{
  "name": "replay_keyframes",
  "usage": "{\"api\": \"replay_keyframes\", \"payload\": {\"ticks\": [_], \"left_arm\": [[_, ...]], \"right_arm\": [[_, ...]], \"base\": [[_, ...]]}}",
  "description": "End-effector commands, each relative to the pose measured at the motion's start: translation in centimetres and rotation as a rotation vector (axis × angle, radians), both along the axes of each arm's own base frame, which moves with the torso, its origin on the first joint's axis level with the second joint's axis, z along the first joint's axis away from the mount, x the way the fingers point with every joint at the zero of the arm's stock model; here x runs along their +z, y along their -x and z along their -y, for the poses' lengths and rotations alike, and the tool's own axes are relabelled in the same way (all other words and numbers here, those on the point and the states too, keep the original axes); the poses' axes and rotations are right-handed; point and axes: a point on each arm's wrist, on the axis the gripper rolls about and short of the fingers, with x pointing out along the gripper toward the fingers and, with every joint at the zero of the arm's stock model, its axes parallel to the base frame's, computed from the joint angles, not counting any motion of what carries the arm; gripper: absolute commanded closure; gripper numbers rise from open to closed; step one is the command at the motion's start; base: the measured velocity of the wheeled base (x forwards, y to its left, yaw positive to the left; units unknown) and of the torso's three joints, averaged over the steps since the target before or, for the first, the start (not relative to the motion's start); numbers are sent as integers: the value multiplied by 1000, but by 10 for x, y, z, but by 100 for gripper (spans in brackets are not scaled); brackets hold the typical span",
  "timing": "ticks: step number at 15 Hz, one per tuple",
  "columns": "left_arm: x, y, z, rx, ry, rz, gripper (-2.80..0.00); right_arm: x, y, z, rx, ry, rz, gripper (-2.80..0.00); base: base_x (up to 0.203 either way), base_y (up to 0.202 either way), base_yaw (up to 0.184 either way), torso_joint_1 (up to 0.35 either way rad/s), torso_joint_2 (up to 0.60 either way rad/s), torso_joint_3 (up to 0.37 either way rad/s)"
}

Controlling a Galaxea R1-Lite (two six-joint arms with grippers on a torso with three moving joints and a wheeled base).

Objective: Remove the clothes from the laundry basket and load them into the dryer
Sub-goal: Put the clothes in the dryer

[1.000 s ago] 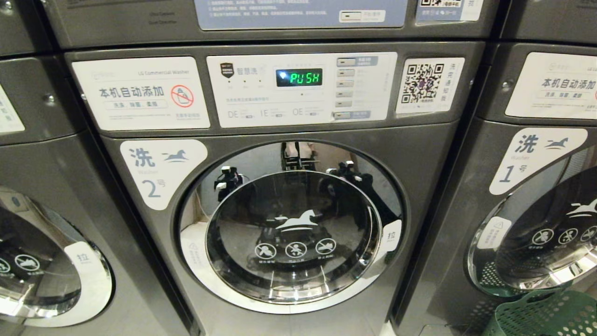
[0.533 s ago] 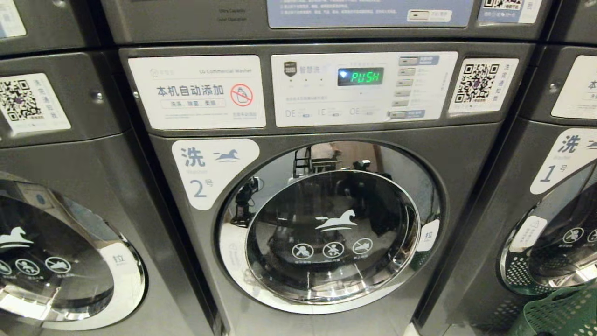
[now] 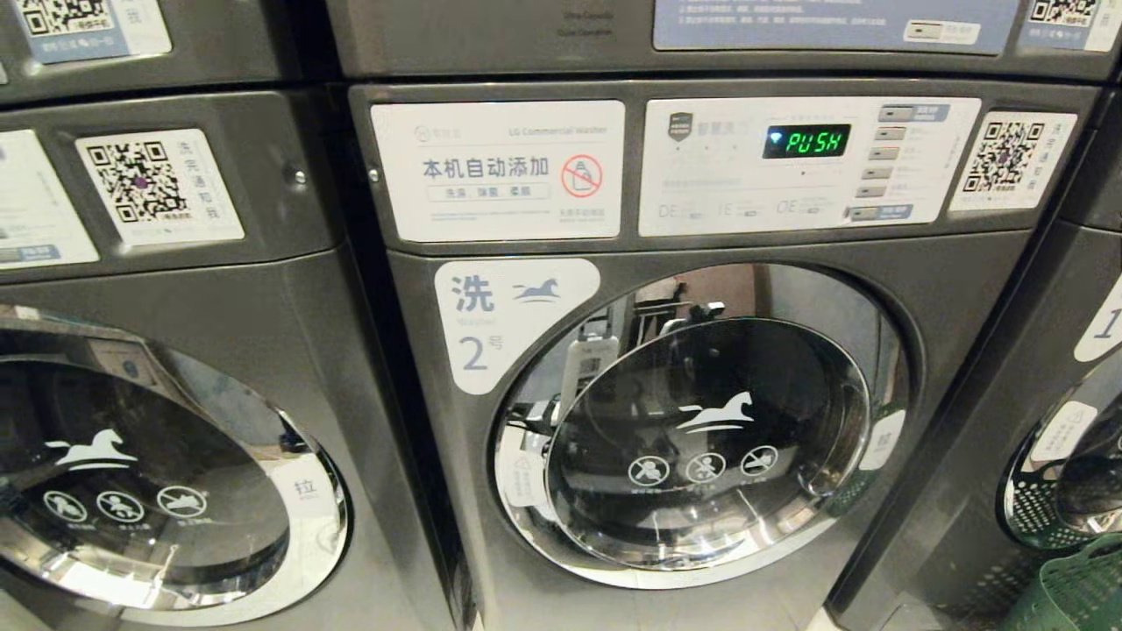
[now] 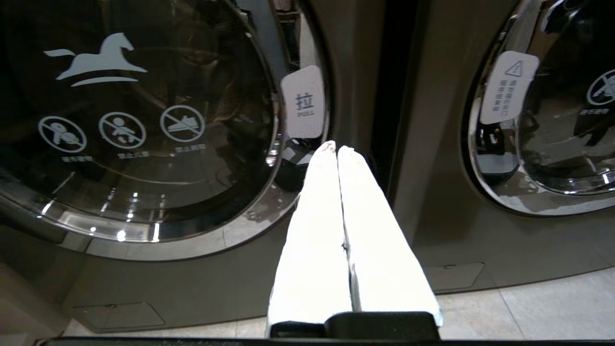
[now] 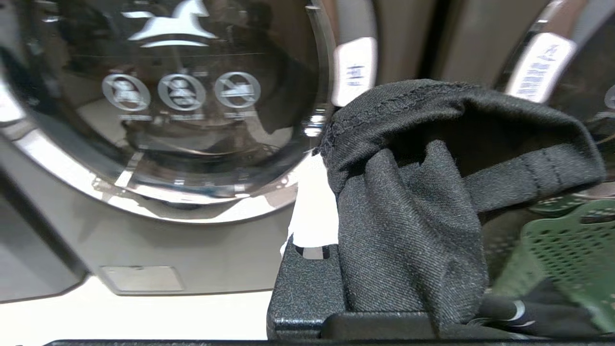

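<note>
Shift: whole head view has slid rightward since the earlier frames — the camera turned; machines themselves stay put.
Head view: washer marked 2 (image 3: 701, 421), door shut, display reading PUSH; laundry basket (image 3: 1074, 592) at the near right corner; another washer (image 3: 158, 473) on the left.
Left wrist view: left gripper (image 4: 337, 150) — jaws pressed together, empty, near the pull tab (image 4: 303, 108) of a door.
Right wrist view: right gripper (image 5: 317, 211) jaws clamped on the clothes (image 5: 413, 206), dark fabric draped over them; green basket just right.
</note>
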Motion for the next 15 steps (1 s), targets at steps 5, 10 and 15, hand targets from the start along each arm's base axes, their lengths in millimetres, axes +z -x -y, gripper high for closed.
{"api": "replay_keyframes", "payload": {"ticks": [5, 10, 15], "left_arm": [[0, 0, 0, 2, 1, 0, 0], [0, 0, 0, 2, 1, 2, 0], [0, 0, 0, -3, -7, 0, 0]], "right_arm": [[0, 0, 0, -6, -12, 0, 0], [0, 0, 0, -6, -15, 0, 0], [0, 0, 0, -6, -19, 0, 0]], "base": [[0, 194, -1, 2, 2, 1], [0, 182, -3, 1, 3, 1], [0, 17, 0, 0, 1, 0]]}}
